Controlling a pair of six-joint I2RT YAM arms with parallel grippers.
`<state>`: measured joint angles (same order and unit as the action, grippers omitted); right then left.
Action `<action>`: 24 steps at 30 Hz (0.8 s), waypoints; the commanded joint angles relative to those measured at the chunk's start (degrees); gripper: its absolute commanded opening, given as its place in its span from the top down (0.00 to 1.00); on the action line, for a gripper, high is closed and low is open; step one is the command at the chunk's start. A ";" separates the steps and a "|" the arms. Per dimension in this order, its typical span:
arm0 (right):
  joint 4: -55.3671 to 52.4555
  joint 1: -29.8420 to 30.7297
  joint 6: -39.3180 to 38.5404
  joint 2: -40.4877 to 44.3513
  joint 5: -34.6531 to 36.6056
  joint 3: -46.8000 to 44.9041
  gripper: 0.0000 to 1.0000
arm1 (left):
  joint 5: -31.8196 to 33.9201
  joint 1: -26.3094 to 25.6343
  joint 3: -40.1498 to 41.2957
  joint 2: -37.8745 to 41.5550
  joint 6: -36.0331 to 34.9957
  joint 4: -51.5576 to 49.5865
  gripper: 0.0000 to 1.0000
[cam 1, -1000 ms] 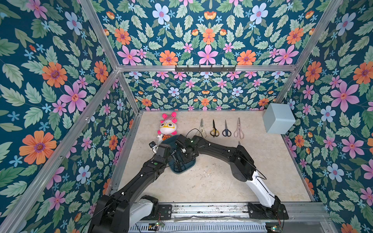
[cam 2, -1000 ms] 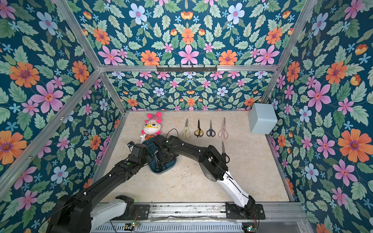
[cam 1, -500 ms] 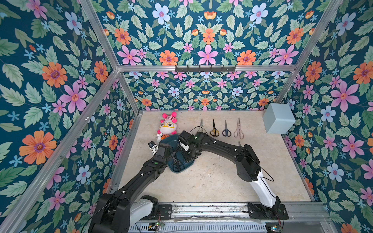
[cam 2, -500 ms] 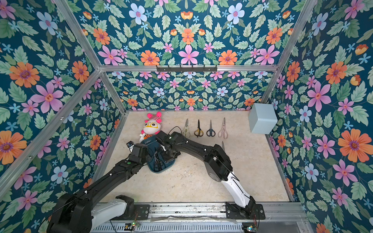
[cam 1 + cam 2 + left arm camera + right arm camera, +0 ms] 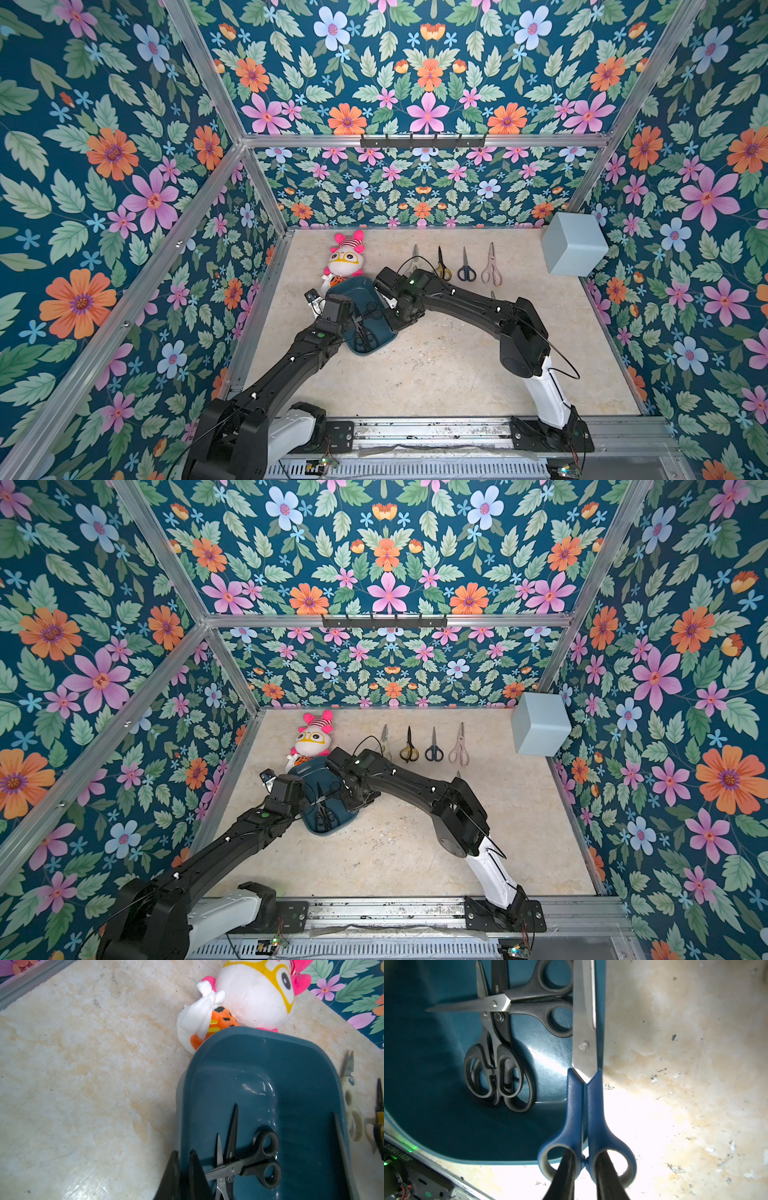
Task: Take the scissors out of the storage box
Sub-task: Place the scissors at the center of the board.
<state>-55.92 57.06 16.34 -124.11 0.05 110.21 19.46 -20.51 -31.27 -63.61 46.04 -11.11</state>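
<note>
Scissors on the way out: blue pair (image 5: 586, 1105) up off the box (image 5: 436, 1105) floor.
Pinched at the handles by right gripper (image 5: 584, 1159), closed tight between the two loops; a second back, down inside the box, now raised and drawn to its rim, with blades above the box and handles out over the table (image 5: 675, 1084). Reads as one more pair nearly clear. Clamped shut on the box wall, steadying: left gripper (image 5: 185, 1167). Left inside: three black pairs (image 5: 500, 1076), two stacked, one lying across their blades. Already out: row (image 5: 466, 268) of four at the back of the table.
</note>
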 commanded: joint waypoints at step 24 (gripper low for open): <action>13.69 -10.15 10.40 22.76 1.68 -31.25 1.00 | 3.28 1.30 -1.86 -1.08 -3.33 -1.01 1.00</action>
<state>-42.46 47.62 25.71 -102.48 0.12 80.97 21.04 -19.42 -32.73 -64.84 43.46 -11.64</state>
